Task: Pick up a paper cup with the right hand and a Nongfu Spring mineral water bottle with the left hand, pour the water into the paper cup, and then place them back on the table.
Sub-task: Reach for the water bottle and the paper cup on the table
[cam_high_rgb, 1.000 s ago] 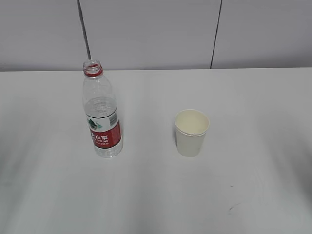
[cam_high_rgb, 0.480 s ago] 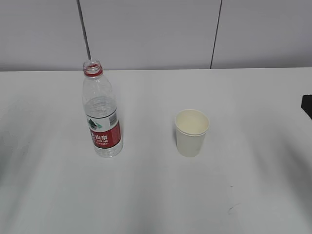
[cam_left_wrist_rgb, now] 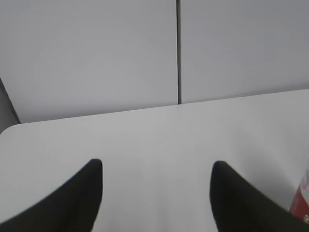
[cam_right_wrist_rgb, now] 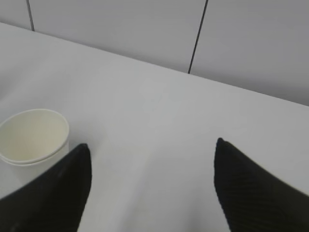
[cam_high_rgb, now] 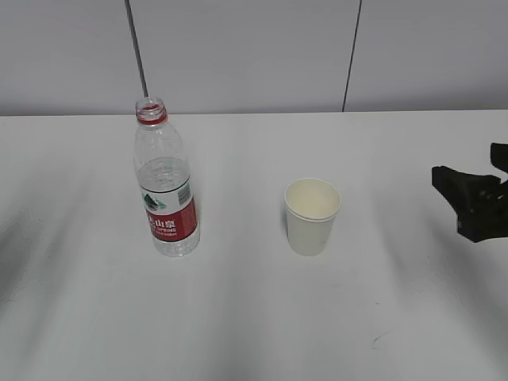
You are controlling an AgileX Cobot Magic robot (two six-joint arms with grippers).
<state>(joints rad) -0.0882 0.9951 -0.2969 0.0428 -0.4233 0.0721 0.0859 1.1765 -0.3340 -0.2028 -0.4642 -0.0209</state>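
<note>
**Approach phase: nothing is gripped yet**

The paper cup (cam_high_rgb: 312,216) is taken as the landmark, standing upright near the middle of the table (cam_high_rgb: 254,317). Well to the left of the cup, the Nongfu Spring mineral water bottle (cam_high_rgb: 166,186) is seen upright, uncapped, and partly filled. Off to the right of the cup, at the edge of the exterior view, the right hand (cam_high_rgb: 473,200) is visible, well apart from the cup; in its wrist view the jaws are spread wide with only bare table between them, and the cup (cam_right_wrist_rgb: 33,137) sits just left of the left finger. The left hand (cam_left_wrist_rgb: 157,193) is not seen in the exterior view; its wrist view shows parted fingers, nothing held, and a sliver of the bottle's red label (cam_left_wrist_rgb: 301,205) at the far right edge.

The step in hand is judged to be the reach (the very first one). Next, the right jaws must be brought left until the cup lies between them, then closed gently, since thin paper is likely to crumple. The left jaws need shifting toward the bottle.
</note>
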